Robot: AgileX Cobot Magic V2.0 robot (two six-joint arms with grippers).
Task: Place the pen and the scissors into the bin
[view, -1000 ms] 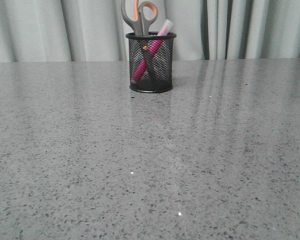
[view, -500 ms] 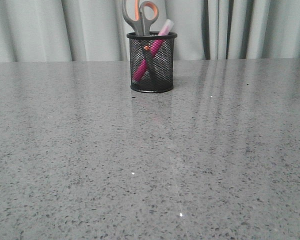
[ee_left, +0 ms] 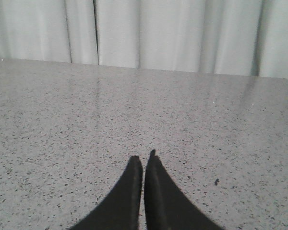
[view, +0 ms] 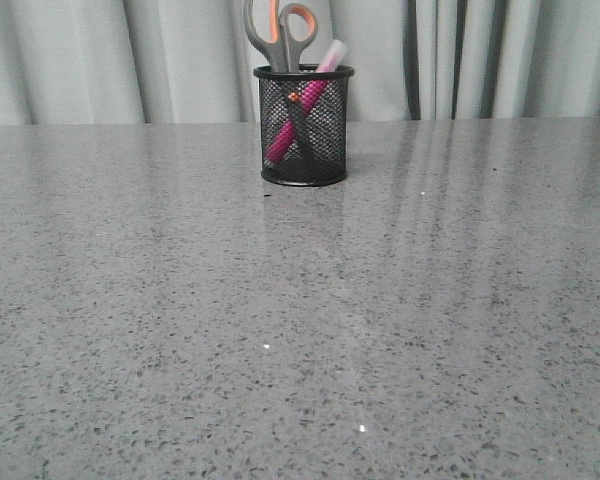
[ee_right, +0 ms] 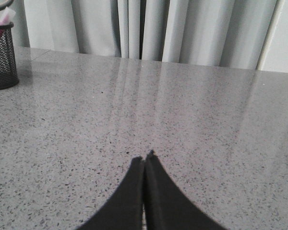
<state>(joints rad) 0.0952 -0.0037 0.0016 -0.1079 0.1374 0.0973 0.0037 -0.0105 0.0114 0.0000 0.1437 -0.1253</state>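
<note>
Black mesh bin (view: 303, 125) is sitting at the far middle of the table (view: 300, 330), and we're seeing the scissors (view: 280, 35) and pen (view: 302, 102) standing inside it, crossing each other. Left gripper (ee_left: 145, 157) and right gripper (ee_right: 146, 156) are both hovering with fingers pressed together, holding nothing.

Soft even light; pale glare streaks on table (view: 430, 250); images slightly grainy.
</note>
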